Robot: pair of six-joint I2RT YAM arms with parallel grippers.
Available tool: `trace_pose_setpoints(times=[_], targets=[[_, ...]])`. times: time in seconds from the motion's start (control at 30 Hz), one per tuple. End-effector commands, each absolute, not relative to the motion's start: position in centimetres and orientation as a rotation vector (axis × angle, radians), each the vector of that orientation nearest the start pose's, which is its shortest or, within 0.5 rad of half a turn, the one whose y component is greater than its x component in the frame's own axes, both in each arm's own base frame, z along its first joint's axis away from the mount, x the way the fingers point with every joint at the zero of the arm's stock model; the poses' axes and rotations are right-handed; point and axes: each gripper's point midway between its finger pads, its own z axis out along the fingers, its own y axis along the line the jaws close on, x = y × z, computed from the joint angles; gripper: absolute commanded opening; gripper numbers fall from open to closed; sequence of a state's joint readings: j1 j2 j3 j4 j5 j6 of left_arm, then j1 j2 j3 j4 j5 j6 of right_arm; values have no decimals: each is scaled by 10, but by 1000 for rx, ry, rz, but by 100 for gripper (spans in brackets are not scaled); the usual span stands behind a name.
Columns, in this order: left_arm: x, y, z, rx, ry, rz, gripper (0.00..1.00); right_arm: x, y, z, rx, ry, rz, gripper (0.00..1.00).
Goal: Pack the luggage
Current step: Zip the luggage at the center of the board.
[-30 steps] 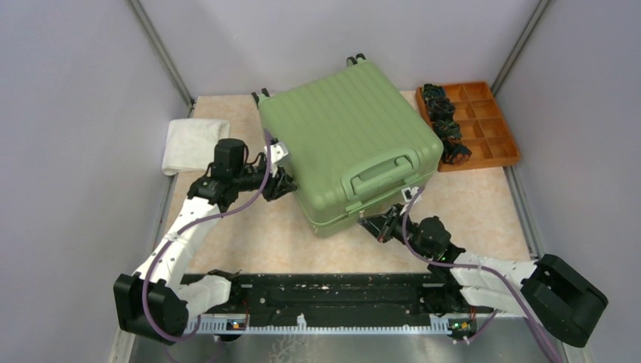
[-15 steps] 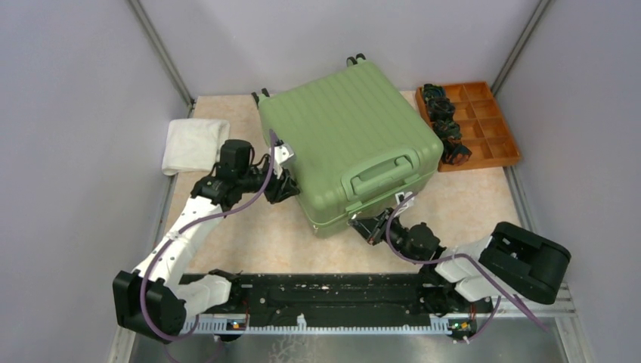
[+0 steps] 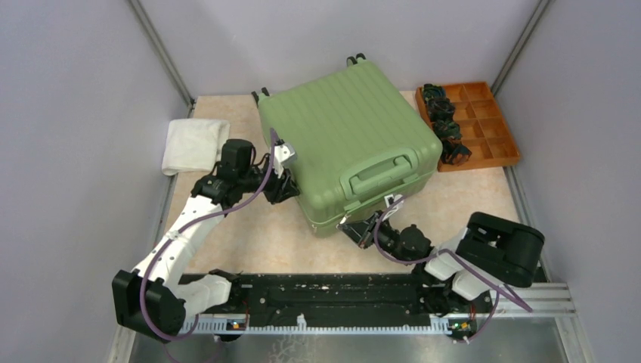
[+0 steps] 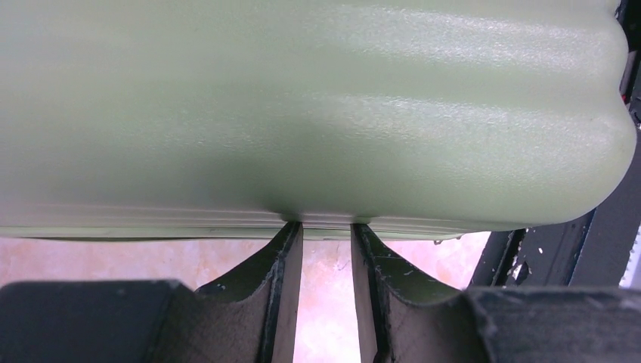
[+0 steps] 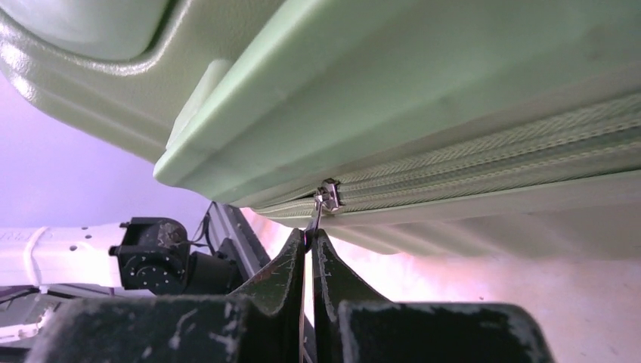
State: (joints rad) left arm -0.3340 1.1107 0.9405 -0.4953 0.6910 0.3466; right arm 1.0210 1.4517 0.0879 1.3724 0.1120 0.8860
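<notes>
The light-green ribbed luggage (image 3: 348,140) lies closed on the table, handle facing the near edge. My left gripper (image 3: 291,185) is at its left side. In the left wrist view the fingertips (image 4: 291,231) touch the shell (image 4: 302,113) just above its lower seam, a narrow gap between them and nothing held. My right gripper (image 3: 351,231) is at the near lower edge of the luggage. In the right wrist view it (image 5: 310,234) is shut on the thin metal zipper pull (image 5: 317,218), which hangs from the slider (image 5: 329,197) on the green zipper band.
A folded white towel (image 3: 193,144) lies at the left wall. An orange compartment tray (image 3: 487,125) with dark small items (image 3: 446,125) sits right of the luggage. The black rail (image 3: 332,291) runs along the near edge.
My right gripper has moved left along the luggage's near edge with the zipper pull, its arm folding inward. My left gripper has shifted slightly right against the shell.
</notes>
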Motion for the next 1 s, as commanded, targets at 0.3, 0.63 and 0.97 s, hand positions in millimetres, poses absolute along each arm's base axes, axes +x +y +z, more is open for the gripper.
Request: trace_pose_setpoints(times=[0.3,0.63,0.97], targets=[[257,-235,245,1130,1678,-870,36,73,390,179,-449,1577,1820,0],[255,-247,251,1155,1662,-881,35,55,418,184,-537,1517,1923,0],[259,-241,262,1118,1676,-821,36,61,434,155,-576,1709,1795,13]])
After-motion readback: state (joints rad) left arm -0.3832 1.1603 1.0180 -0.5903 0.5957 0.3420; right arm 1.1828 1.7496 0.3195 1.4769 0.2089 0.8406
